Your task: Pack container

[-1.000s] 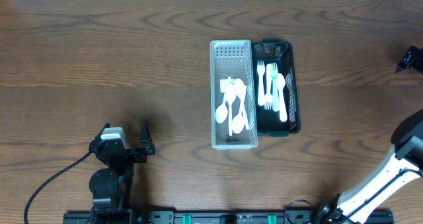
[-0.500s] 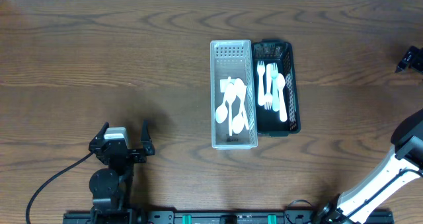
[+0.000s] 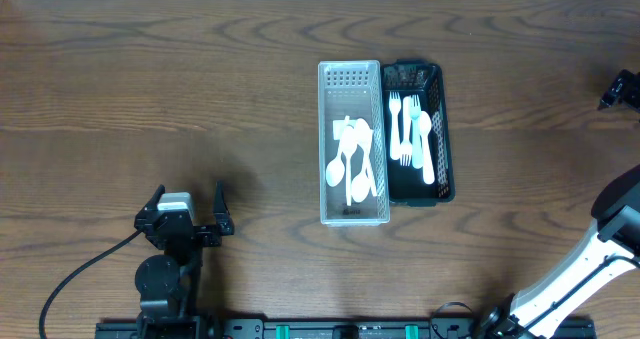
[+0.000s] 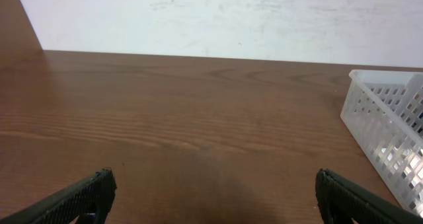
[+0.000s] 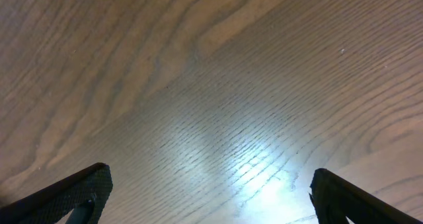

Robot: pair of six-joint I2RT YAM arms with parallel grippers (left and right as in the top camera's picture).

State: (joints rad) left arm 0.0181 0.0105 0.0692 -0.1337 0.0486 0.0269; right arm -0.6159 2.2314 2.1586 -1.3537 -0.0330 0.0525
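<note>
Little has moved since the earlier overhead frames: the containers and cutlery lie as before, and both arms are still where they were a second ago.

At the near left of the dark, wavy-grained wooden surface (image 3: 150, 79), the left pincer (image 3: 190, 191) rests with its two black fingers spread wide apart and nothing between them. In its wrist view only the ribbed fingertips show, at the bottom corners. A black cable (image 3: 80, 269) curves away from the pincer and is cut off at the lower edge.

Near the middle stands the clear container (image 3: 323, 149), a long rectangular plastic bin with perforated walls. It holds a loose heap of white plastic spoons (image 3: 350, 164), overlapped so that I cannot count them. The left wrist view catches only one corner of this bin at its right edge.

Touching its right side is the black container (image 3: 447, 149), of the same long shape, with mesh-like walls. White forks (image 3: 404, 129) lie lengthwise in it; one piece beside them may be a spoon, too small to tell.

At the far right, the right pincer (image 5: 211, 194) is cut off by the overhead frame's edge. Its wrist view shows dark textured fingertips set wide apart over bare, glossy wood with a bright glare. The white arm link (image 3: 600, 249) slants toward the lower edge.
</note>
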